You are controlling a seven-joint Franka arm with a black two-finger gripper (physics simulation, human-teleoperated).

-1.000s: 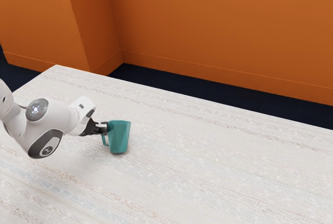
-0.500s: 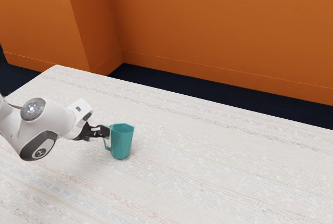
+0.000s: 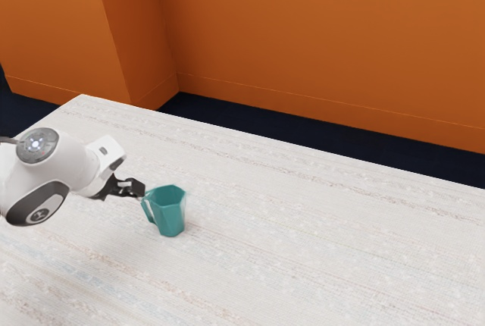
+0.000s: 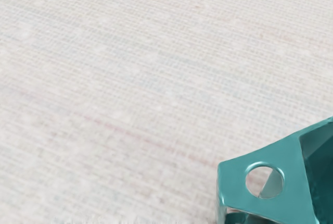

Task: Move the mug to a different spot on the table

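The teal mug [image 3: 167,211] stands upright on the white table [image 3: 303,235], toward the exterior view's left. Its handle [image 3: 148,209] points at the arm. My black gripper [image 3: 136,188] is low over the table, right at the top of the handle on the mug's arm side. In the wrist view the mug [image 4: 291,182] lies close under my hand, with the handle's round hole [image 4: 264,181] facing the camera and the mug's inside beyond it.
The pale table top stretches wide toward the exterior view's right and front. Orange walls [image 3: 318,30] and a dark floor strip [image 3: 318,133] lie beyond the table's far edge. The white arm [image 3: 45,178] sits over the table's left part.
My hand has moved toward the exterior view's left and down. The mug came with it, going from tilted and raised to upright on the table.
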